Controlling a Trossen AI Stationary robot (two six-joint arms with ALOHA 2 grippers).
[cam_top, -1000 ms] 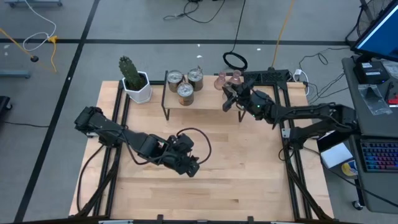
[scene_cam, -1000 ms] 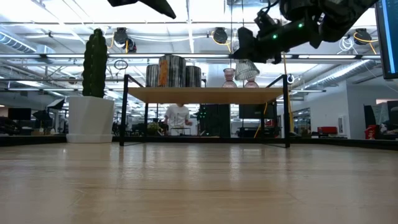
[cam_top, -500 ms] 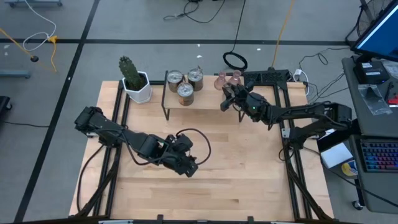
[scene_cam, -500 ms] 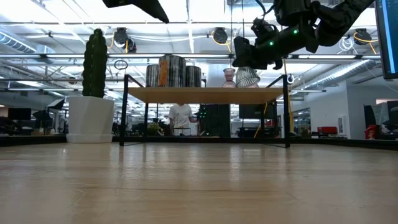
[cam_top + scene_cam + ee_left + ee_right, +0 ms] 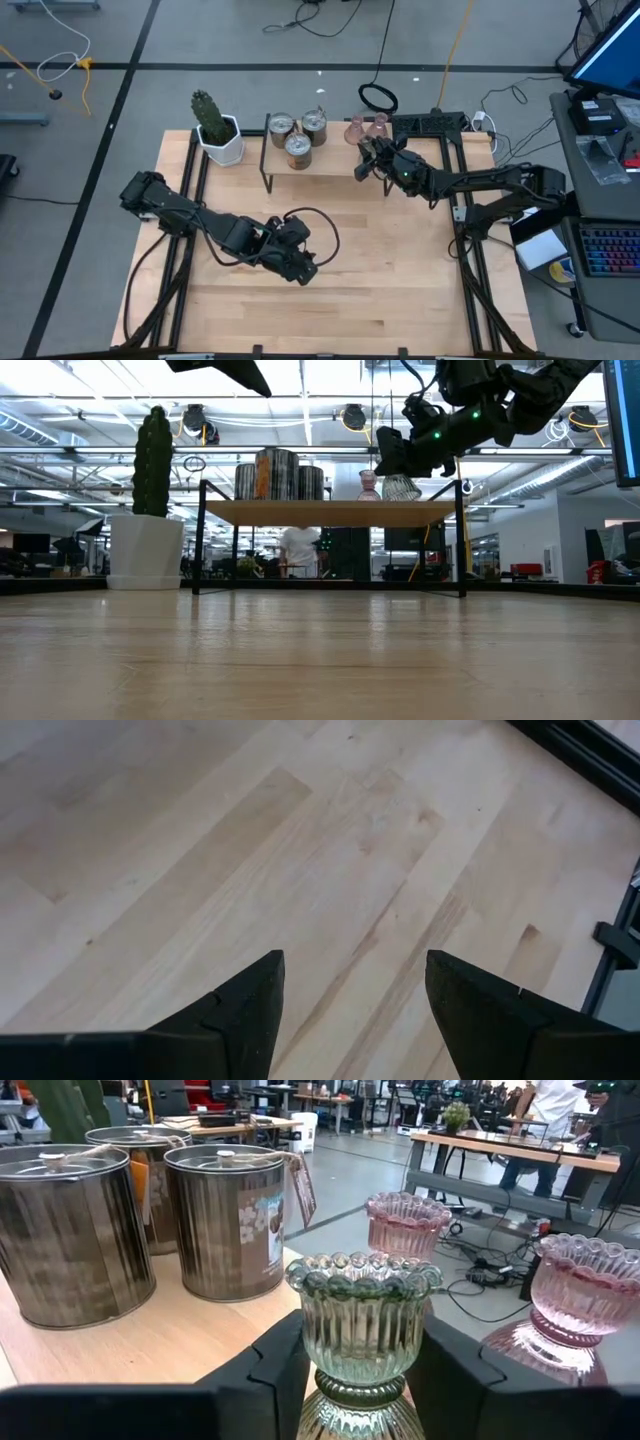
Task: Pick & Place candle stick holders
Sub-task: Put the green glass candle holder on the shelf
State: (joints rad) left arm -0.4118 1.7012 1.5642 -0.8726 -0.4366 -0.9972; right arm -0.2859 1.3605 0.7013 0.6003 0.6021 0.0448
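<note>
Seemingly gripped — green holder [image 5: 363, 1320] between jaws

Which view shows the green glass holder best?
Right wrist view: the green holder fills the centre between the right gripper fingers. Low view shows it small over the shelf; high view hides it; left wrist sees only table.

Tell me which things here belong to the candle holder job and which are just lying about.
Job: three metal holders, two pink glass holders, olive-green glass holder between the right gripper fingers, shelf.
Lying about: cactus, idle left gripper.
</note>
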